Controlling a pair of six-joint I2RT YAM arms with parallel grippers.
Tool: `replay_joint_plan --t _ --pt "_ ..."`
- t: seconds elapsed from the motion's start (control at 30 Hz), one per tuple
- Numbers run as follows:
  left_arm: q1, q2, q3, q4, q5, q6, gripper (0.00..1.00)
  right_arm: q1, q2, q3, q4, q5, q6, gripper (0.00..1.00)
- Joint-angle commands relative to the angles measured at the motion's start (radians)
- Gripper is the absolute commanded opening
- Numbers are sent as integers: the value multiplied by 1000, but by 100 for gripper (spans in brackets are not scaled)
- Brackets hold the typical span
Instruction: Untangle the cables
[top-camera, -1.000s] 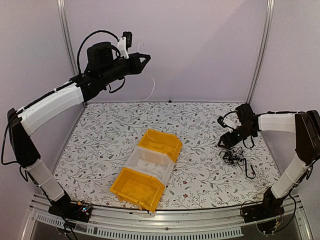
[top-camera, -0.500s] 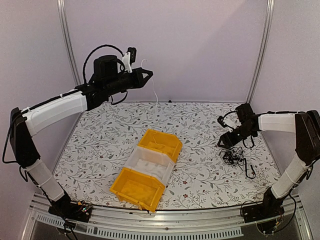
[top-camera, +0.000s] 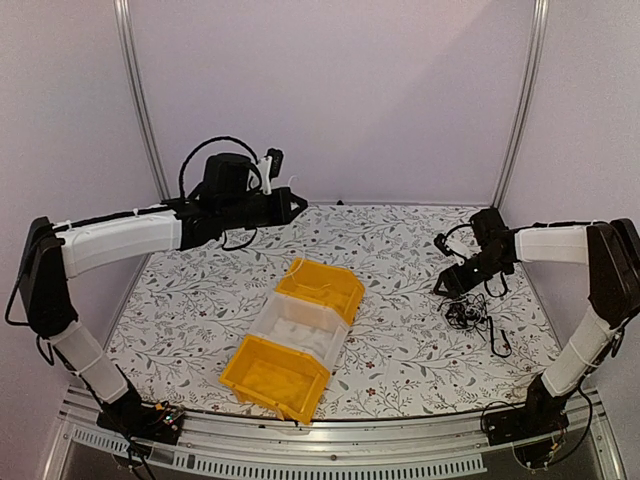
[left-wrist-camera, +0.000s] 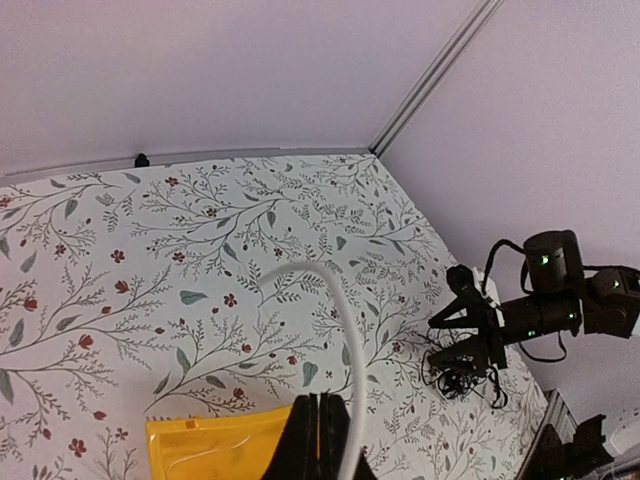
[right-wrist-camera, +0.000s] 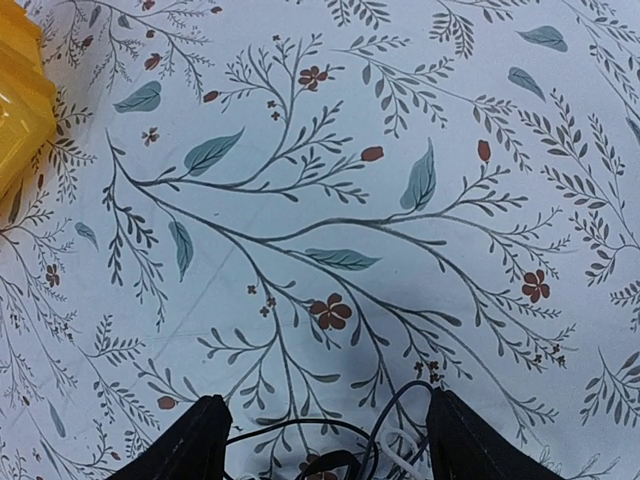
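Bins (top-camera: 270, 375) lie nearest, three in a slanted row at the lower centre of the top view on the flowered table (top-camera: 200, 290): yellow, clear, yellow. To their right, at the right middle of the frame, the black cables (top-camera: 468, 315) sit in a small knot on the table, with one strand trailing toward the lower right. The right gripper (top-camera: 455, 283) hangs just past the knot's upper left, jaws spread wide and holding nothing. In its wrist view the fingers (right-wrist-camera: 190, 445) stand at the bottom edge, either side of a few black loops. Farther back, in the upper left, the left gripper (top-camera: 290, 205) is up off the table. Its jaws are pinched tight on the white cable (left-wrist-camera: 345, 330), which in its wrist view arcs up from the fingertips and curls over to the left.
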Motion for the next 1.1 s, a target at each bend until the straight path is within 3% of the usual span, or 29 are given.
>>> replay_joint_plan --t 0.0,0.23,0.43,0.53,1.07 --pt "-45 69 26 12 33 -5 0 -4 13 29 6 -25 19 72" --pt "-95 226 204 56 114 2 0 -4 1 19 5 -25 21 72" --pt "-85 314 188 196 171 27 0 -3 -5 15 10 -27 22 72" --pt "-73 362 198 190 189 70 0 -3 1 18 12 -35 30 72" --pt "7 336 90 160 5 250 0 -4 5 6 26 -38 36 72"
